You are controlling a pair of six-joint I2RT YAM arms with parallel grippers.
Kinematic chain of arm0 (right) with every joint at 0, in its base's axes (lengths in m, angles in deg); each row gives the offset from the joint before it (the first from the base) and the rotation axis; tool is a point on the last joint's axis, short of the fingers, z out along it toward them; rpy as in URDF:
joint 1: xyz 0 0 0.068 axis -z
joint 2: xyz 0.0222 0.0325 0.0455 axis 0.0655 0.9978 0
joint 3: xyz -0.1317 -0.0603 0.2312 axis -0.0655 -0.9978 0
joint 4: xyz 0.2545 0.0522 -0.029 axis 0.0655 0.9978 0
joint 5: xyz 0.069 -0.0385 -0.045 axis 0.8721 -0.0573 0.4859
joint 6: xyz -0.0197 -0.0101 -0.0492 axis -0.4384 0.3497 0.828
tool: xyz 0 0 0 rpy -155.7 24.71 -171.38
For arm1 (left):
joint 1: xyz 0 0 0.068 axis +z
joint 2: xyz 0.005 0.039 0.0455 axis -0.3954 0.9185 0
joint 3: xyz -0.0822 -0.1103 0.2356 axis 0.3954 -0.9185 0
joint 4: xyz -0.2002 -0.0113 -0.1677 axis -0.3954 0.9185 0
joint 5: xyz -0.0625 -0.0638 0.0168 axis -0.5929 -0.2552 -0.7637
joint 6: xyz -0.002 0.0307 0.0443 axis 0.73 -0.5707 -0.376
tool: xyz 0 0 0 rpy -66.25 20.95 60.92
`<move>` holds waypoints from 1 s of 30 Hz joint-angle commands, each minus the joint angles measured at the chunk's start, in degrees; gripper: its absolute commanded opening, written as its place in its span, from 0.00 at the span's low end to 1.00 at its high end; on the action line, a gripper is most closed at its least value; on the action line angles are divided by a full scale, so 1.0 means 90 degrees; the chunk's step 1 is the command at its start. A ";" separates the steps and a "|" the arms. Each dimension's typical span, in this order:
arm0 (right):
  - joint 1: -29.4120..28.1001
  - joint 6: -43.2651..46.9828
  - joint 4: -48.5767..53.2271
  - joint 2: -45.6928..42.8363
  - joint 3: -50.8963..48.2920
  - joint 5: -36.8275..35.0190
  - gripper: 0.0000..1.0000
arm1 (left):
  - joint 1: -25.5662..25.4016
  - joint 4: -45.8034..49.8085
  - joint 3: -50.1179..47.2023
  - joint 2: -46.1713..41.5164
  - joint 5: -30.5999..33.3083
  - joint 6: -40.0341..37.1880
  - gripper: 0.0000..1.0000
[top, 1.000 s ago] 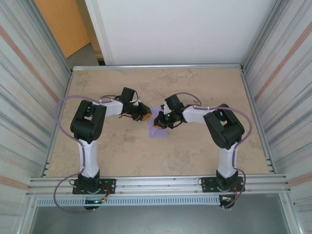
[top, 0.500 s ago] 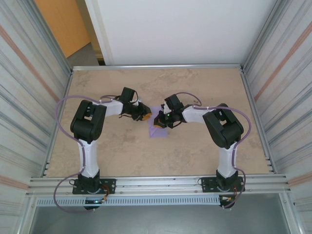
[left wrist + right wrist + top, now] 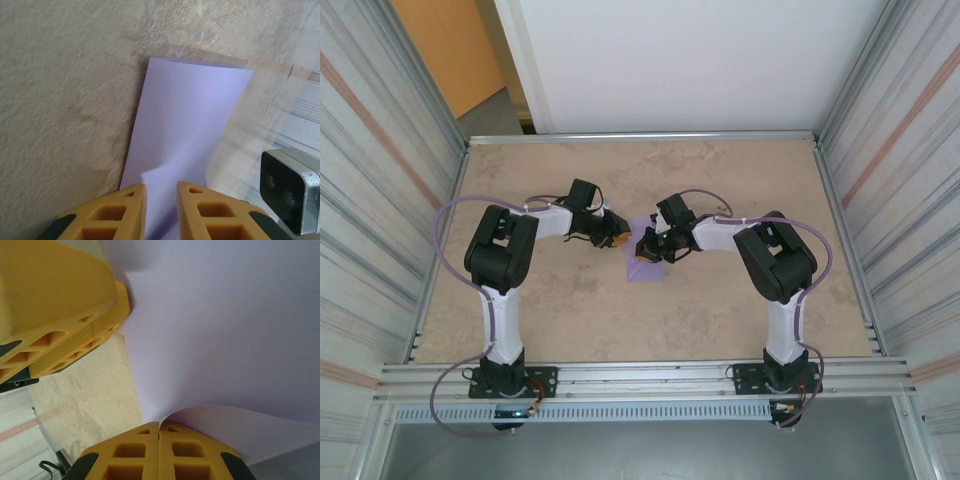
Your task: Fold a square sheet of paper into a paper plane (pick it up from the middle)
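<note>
The table (image 3: 720, 320) carries everything. The left arm (image 3: 502, 250) and right arm (image 3: 775, 262) both reach in toward the table's middle, where the square sheet of paper (image 3: 645, 270) lies, already partly folded into a narrower strip.

Treat that sheet as almost weightless, limp and easy to crease. It will probably slide on the table top instead of lifting, and a hard squeeze marks it. Take it by a raised edge or flap near the sheet's own middle, not by a flat corner.

The left gripper (image 3: 161, 189) sits just left of the table's middle, its jaws a narrow gap apart with lilac paper showing through. I can't make out a pinch there. The right gripper (image 3: 159, 426) is over the table's middle, jaws pressed together on a curled-up flap of the sheet.

Against the earlier frame, your right arm has edged slightly toward the table's left side. The sheet and left arm look unmoved.
</note>
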 commanded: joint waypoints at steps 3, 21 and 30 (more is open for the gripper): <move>-0.0031 -0.0134 -0.0017 0.0149 0.0151 -0.0121 0.03 | -0.0078 0.0615 -0.0322 0.0499 0.0447 -0.0078 0.23; 0.0009 -0.0147 -0.0192 0.0200 0.0108 -0.0012 0.04 | -0.0077 0.0615 -0.0341 0.0470 0.0445 -0.0074 0.23; 0.0020 -0.0135 -0.0144 0.0244 0.0100 -0.0044 0.04 | -0.0086 0.0615 -0.0337 0.0476 0.0449 -0.0073 0.23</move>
